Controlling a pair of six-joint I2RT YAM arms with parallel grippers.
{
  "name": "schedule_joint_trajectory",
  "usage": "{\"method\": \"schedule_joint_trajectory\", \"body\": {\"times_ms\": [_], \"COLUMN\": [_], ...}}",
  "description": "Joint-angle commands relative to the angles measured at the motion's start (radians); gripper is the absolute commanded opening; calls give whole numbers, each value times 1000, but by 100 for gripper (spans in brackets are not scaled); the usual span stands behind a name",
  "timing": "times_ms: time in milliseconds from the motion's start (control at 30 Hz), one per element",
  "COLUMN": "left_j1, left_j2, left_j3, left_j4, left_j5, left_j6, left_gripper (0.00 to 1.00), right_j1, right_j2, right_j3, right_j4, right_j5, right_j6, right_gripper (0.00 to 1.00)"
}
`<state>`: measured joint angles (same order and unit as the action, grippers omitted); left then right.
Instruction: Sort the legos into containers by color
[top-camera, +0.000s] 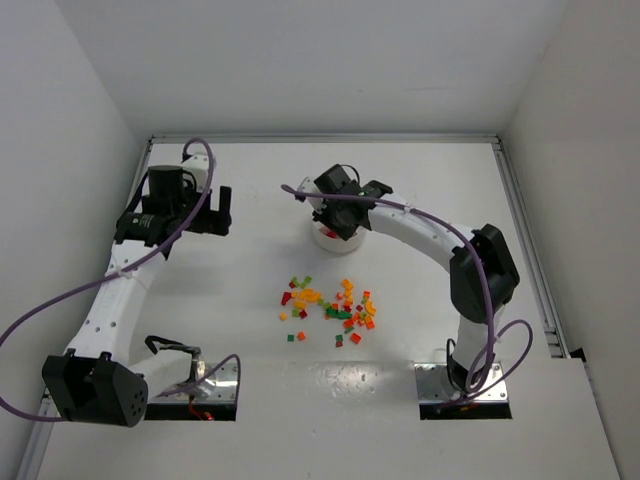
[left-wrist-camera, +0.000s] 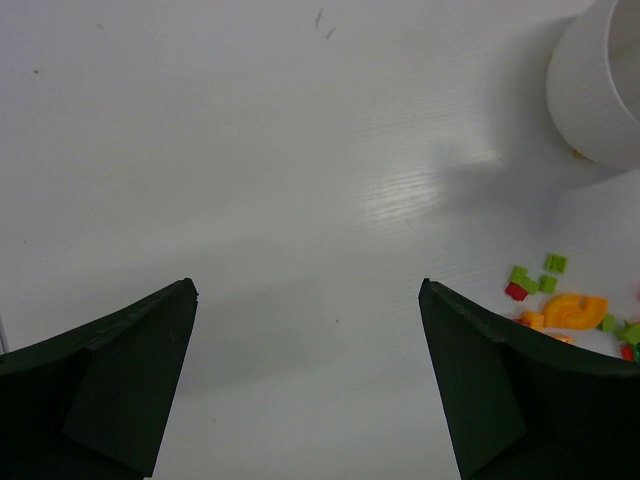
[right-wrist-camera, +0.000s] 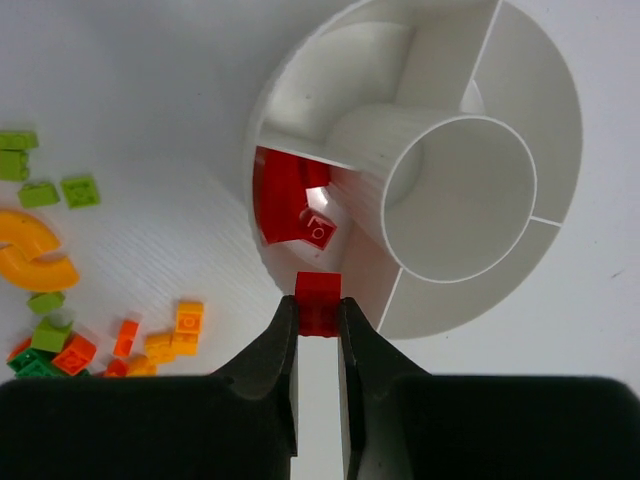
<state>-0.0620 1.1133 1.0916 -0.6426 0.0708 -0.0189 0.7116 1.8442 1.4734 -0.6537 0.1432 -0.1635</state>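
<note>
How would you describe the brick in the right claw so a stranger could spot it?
Find the round white dish; one wedge of it holds red bricks. The right claw hangs at that wedge's rim, pinching one small red brick. Unlike those lying in the wedge, it sits clamped between two black fingers.

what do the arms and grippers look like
The left arm and right arm share white links, black joint housings and a purple cable looping alongside each. The left gripper and right gripper have matte black wedge-shaped fingers. No markings are legible.
</note>
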Motion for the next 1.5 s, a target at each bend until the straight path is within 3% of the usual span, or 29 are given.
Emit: {"method": "schedule_joint_trajectory", "body": {"times_ms": [0,100,267,367,433,567,767,933,1000,1200,1467], "left_j1": [13,13,-18,-74,-110,-196,-360,-465,-527,-590,-624], "left_j2": [-6,3,3,-36,-56,-43,48,155,196,287,358], "left_j3": [42,30,-33,-85,-113,-113,-104,-104,-104,-104,-122], "left_j4": [-8,-32,-72,-81,-81,-81,-103,-103,-103,-92,-63], "left_j5": [131,162,205,182,182,146,86,47,3,-29,-29], "left_j6": [65,85,94,82,59,47,46,46,25,-18,-47], "left_gripper": [100,100,89,82,68,59,59,70,70,77,75], "right_j1": [-12,-12,-12,-12,-21,-47,-96,-149,-175,-235,-303], "right_j2": [-2,7,7,7,-28,-131,-247,-292,-292,-301,-332], "right_j3": [45,54,54,65,65,32,-73,-127,-127,-127,-147], "right_j4": [17,17,17,17,17,3,-77,-90,-90,-109,-118], "right_j5": [38,38,38,38,38,17,-103,-103,-103,-123,-143], "right_j6": [13,4,4,4,4,30,81,81,90,90,90], "right_gripper": [15,27,47,47,46,43,43,43,43,43,43]}}
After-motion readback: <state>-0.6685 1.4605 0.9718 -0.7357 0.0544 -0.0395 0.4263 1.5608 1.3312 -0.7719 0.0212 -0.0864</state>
